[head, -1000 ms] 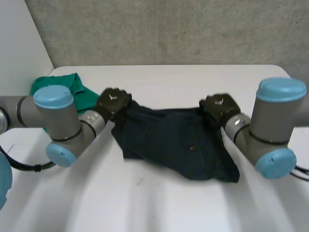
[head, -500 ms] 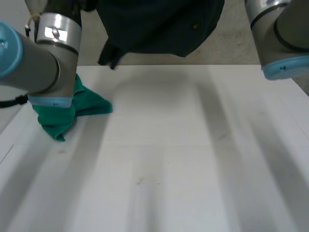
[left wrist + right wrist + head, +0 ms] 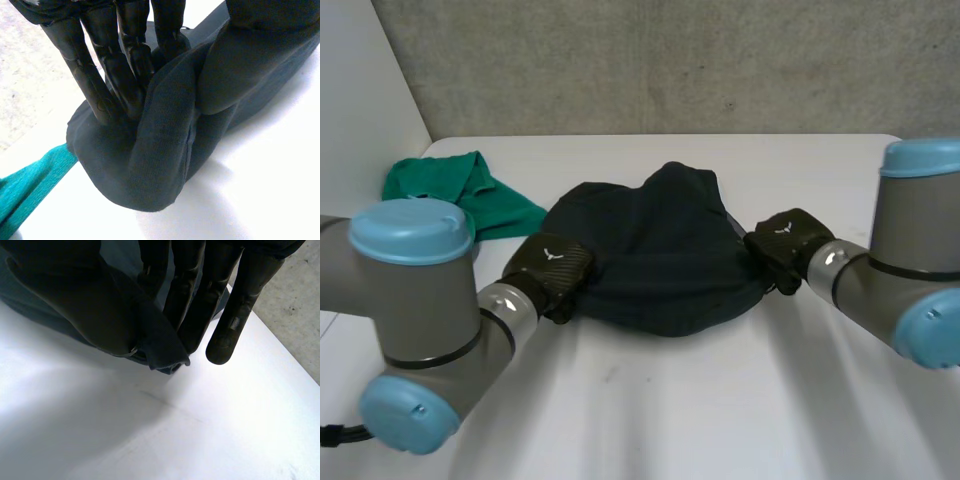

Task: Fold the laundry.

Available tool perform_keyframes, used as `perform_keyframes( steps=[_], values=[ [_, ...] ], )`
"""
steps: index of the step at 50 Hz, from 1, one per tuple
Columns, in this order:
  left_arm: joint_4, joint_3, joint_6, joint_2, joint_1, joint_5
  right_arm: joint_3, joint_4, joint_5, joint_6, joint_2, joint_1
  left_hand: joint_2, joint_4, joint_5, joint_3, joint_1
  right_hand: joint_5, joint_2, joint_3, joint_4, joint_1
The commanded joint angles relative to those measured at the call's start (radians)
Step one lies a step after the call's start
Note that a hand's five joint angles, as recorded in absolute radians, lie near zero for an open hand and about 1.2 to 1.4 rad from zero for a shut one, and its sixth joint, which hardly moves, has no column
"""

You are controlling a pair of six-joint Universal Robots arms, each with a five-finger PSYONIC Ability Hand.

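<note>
Dark garment [image 3: 655, 262] heaped on table [image 3: 720, 400], left hand [image 3: 548, 272] pinching one edge, right hand [image 3: 782, 245] clamped on opposite edge, green cloth [image 3: 450, 190] just beside it.

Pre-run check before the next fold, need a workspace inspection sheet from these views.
surface: white table, bare around the laundry
job's things: dark garment heaped mid-table between both hands; green cloth crumpled at the far left, beside the garment, contact unclear
clutter: nothing seen
hands: left hand at the garment's left edge, fingers and thumb pinching a fold; right hand at its right edge, thumb and fingers pinching the cloth
cables: a black one at the bottom left, by the left arm
surroundings: concrete wall behind the table
</note>
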State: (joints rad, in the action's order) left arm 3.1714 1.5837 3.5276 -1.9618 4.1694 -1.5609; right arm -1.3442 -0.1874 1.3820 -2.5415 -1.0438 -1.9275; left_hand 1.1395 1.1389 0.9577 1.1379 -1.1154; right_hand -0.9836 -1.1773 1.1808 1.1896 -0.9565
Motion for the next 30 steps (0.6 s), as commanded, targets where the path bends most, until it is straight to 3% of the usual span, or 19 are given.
perform_keyframes(
  steps=[1, 5, 18, 25, 30],
  values=[
    [-0.010, 0.070, -0.004, 0.159, 0.000, -0.021, -0.194, 0.026, -0.095, -0.005, -0.154, 0.031, -0.563, -0.563, -0.556, -0.562, 0.539, -0.238, -0.219, 0.215, 0.207, -0.440],
    [0.001, 0.111, -0.001, 0.199, 0.003, -0.018, -0.276, 0.075, -0.112, -0.005, -0.205, 0.073, -0.705, -0.705, -0.698, -0.704, 0.681, -0.238, -0.219, 0.215, 0.207, -0.440],
    [0.002, 0.206, -0.007, 0.219, 0.118, 0.001, -0.469, 0.315, -0.107, -0.022, -0.217, 0.125, -0.656, -0.655, -0.649, -0.654, 0.632, -0.238, -0.219, 0.215, 0.207, -0.440],
    [0.001, 0.268, -0.035, 0.251, 0.118, 0.005, -0.483, 0.316, -0.104, -0.033, -0.211, 0.125, -0.474, -0.474, -0.467, -0.473, 0.450, -0.238, -0.219, 0.215, 0.207, -0.440],
    [-0.010, 0.295, -0.142, 0.334, 0.106, 0.007, -0.486, 0.318, -0.104, -0.052, -0.211, 0.127, -0.333, -0.333, -0.326, -0.332, 0.309, -0.238, -0.219, 0.215, 0.207, -0.440]
  ],
)
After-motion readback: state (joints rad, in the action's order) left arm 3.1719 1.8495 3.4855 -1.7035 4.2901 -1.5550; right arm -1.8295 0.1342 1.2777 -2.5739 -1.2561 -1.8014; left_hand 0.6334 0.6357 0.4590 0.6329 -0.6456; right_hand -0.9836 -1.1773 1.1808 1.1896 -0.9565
